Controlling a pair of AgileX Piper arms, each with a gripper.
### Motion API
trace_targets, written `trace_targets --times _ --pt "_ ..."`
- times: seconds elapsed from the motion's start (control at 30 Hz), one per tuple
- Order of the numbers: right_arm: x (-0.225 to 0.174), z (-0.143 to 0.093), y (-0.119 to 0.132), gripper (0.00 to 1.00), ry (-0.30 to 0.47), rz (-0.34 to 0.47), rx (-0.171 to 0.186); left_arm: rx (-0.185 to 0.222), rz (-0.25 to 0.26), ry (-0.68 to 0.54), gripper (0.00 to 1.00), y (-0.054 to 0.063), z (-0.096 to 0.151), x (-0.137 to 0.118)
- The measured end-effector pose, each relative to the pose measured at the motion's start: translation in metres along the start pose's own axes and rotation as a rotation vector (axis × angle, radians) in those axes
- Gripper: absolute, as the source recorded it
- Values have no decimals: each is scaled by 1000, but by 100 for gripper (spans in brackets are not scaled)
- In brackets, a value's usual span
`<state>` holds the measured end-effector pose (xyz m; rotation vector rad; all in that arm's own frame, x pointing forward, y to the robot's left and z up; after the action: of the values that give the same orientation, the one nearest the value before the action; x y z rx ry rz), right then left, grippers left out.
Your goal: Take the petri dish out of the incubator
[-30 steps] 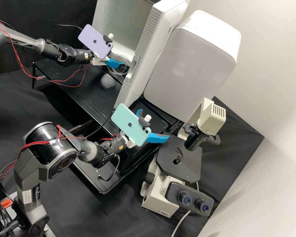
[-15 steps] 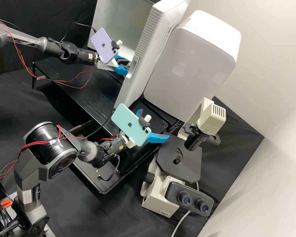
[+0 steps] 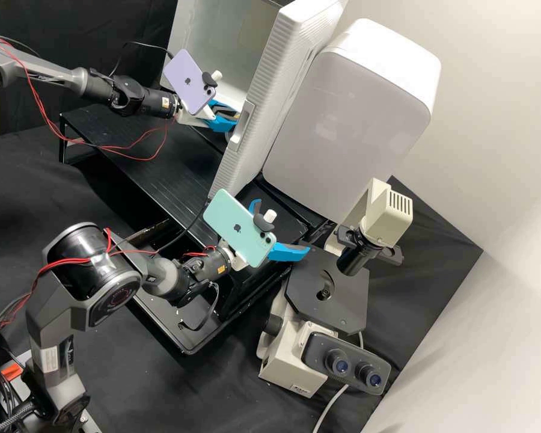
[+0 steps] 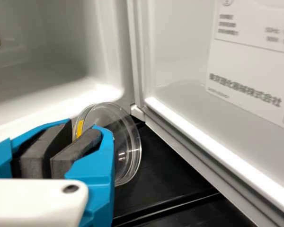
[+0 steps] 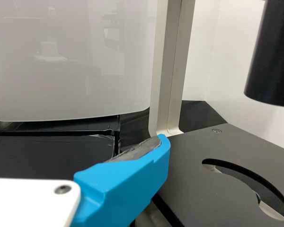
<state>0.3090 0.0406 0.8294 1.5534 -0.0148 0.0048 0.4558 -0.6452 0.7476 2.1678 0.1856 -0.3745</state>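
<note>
In the left wrist view my left gripper point(image 4: 75, 136) is shut on the rim of a clear petri dish point(image 4: 125, 146) with a yellow mark. The dish stands on edge, tilted, over the black ledge at the threshold of the white incubator chamber point(image 4: 47, 71), beside the open door's labelled inner face point(image 4: 246, 71). In the high view the left gripper point(image 3: 225, 125) sits close against the ribbed door's point(image 3: 264, 90) edge, by the incubator point(image 3: 354, 108). My right gripper point(image 3: 281, 228) is open and holds nothing, one blue finger point(image 5: 132, 175) above the microscope stage point(image 5: 227, 165).
A white microscope point(image 3: 318, 337) stands at the front right, its black stage point(image 3: 327, 294) under the right gripper and a dark lens barrel point(image 5: 272, 52) above it. A black raised shelf point(image 3: 162, 168) runs under both arms. Red cables hang from the left arm.
My left gripper moved right, open, closer to the incubator door edge, then closed on the dish. The right arm has not moved.
</note>
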Motion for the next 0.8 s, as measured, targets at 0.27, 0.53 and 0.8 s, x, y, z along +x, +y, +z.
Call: trace_targets --times 0.27,0.53,0.8 --pt "0 0 0 100 0 0 0 -62 -12 13 0 -5 -2 0" --pt "0 0 0 100 0 0 0 -137 -25 27 0 -9 -5 -5" --pt "0 0 0 100 0 0 0 -218 -55 60 0 -19 -11 -16"
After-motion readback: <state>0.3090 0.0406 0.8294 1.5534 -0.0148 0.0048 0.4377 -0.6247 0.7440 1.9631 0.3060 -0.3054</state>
